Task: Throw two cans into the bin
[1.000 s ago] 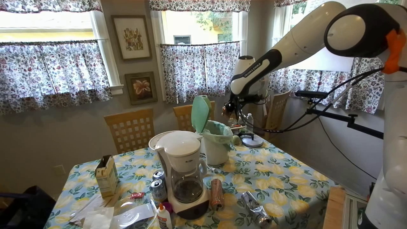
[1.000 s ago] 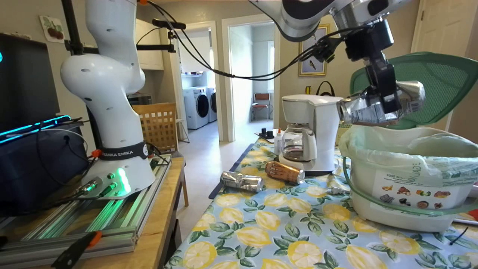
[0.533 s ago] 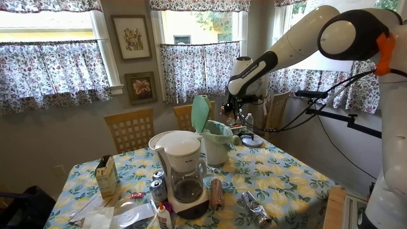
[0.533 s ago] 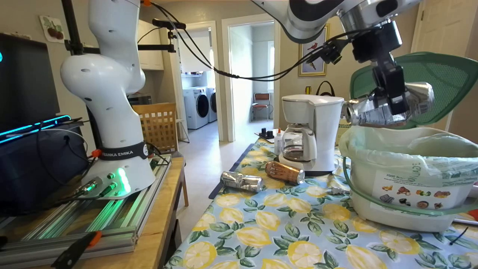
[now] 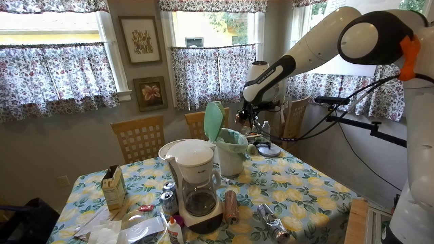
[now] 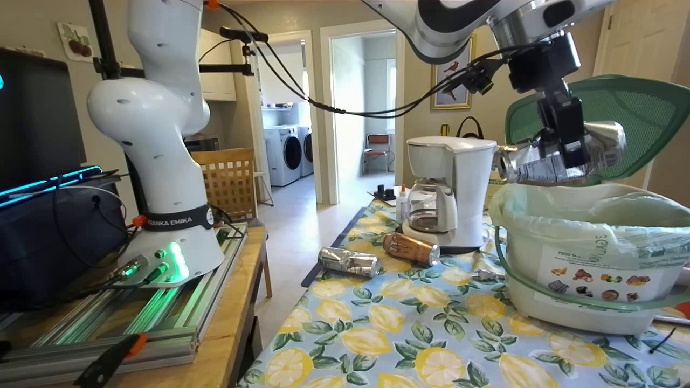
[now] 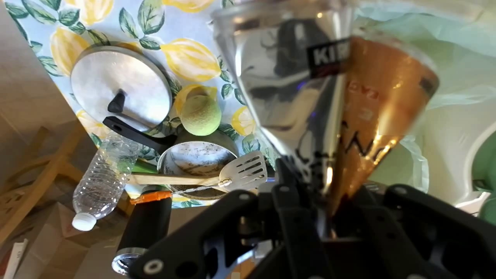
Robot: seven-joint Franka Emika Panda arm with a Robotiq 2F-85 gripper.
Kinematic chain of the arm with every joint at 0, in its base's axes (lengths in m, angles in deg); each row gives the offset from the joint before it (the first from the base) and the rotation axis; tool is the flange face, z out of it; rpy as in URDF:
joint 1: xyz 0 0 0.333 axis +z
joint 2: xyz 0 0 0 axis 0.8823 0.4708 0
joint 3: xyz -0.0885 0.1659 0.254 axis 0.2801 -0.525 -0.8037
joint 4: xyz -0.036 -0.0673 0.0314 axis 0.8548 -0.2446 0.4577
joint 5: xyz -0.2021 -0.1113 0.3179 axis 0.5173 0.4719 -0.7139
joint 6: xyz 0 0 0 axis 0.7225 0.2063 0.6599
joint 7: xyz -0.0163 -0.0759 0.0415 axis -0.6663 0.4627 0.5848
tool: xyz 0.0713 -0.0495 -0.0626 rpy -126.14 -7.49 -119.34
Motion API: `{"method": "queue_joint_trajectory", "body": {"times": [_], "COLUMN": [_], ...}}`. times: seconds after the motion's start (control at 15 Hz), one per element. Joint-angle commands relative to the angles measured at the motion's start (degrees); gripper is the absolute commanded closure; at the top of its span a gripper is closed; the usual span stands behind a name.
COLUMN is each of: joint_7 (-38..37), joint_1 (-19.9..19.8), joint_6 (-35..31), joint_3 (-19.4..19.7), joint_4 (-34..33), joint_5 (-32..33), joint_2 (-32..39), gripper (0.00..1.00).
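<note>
Since the gripper [image 7: 325, 193] is clamped on its load near the raised lid [image 6: 625, 118], I read this as the moment for careful placing, the drop not yet done. Pinched in it I see a silver can [image 7: 286, 77] and a copper can [image 7: 381, 104]; I take them for two, though their squeezed ends run together in a blur. Both hang above the bin [image 5: 230, 161], whose pale liner [image 6: 636, 215] shows under them in an exterior view.

From the wrist, the copper one has liner behind it while the silver one has the table [image 7: 190, 58], so I want to ease toward the middle of the mouth first. Then I should come down gently until the loose ends sit below the rim, staying off the lid so it doesn't swing over. Once there, I'd part the gripper slowly and fully, let both cans fall free, check that neither clings, and only then lift straight up
</note>
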Motion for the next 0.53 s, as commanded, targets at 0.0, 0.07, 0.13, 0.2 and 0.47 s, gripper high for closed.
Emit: {"method": "queue_joint_trajectory", "body": {"times": [0.0,0.07,0.13,0.2,0.47], "joint_7": [2.10,2.17,2.59,3.06,6.11], "joint_1": [-0.30,-0.26,-0.37,-0.51,-1.26], "joint_6": [-0.34,-0.66,-1.00,-1.29,-3.80], "joint_3": [0.03,0.01,-0.24,-0.50,-1.83], "joint_4": [-2.48,-2.79,-3.19,-3.75,-5.93], "joint_5": [-2.18,-2.15,-2.54,-3.05,-6.36], "joint_2": [2.67,3.12,3.63,4.16,6.41], "gripper": [0.96,0.96,0.96,0.96,0.96]}}
